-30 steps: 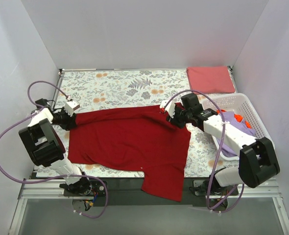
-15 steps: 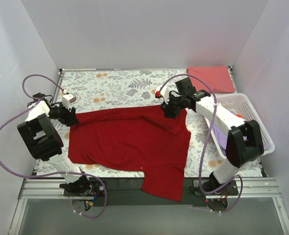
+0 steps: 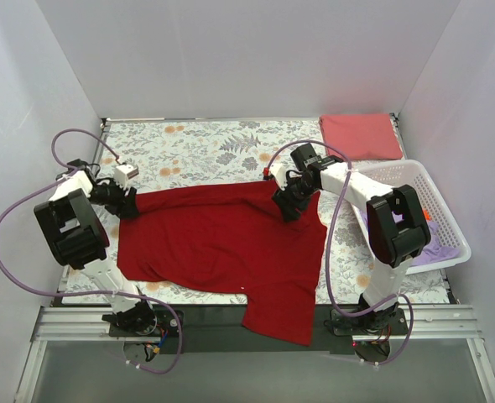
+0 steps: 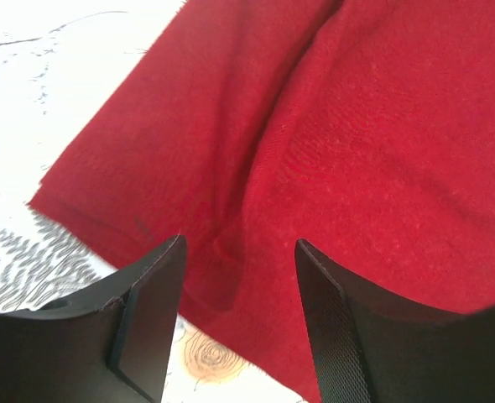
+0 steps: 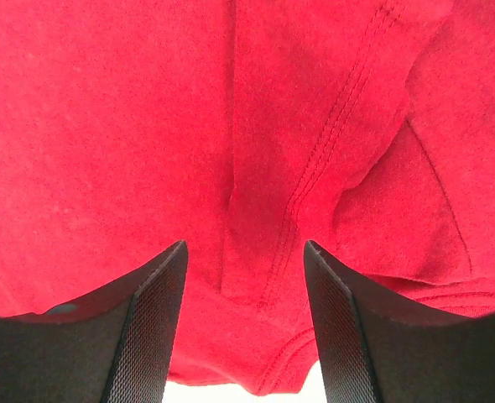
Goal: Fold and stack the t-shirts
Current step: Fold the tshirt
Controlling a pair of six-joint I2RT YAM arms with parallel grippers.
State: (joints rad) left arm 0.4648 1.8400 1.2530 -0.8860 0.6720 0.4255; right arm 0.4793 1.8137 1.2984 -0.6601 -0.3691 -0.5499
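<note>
Crimson shirt [image 3: 222, 243] lies spread on the counter [image 3: 197, 143], long axis running left to right. Left tool [image 4: 239, 248] gapes wide over its left edge. Right tool [image 5: 244, 248], equally wide, hovers over the far-right seam. Each arm owns its end.

The t-shirt [image 3: 222, 243] is deep crimson, the cloth [image 3: 205, 147] grey-and-orange floral (the lattice basket [image 3: 398, 175] white).

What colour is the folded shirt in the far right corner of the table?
The folded shirt is pinkish-red; top external view shows it best.
</note>
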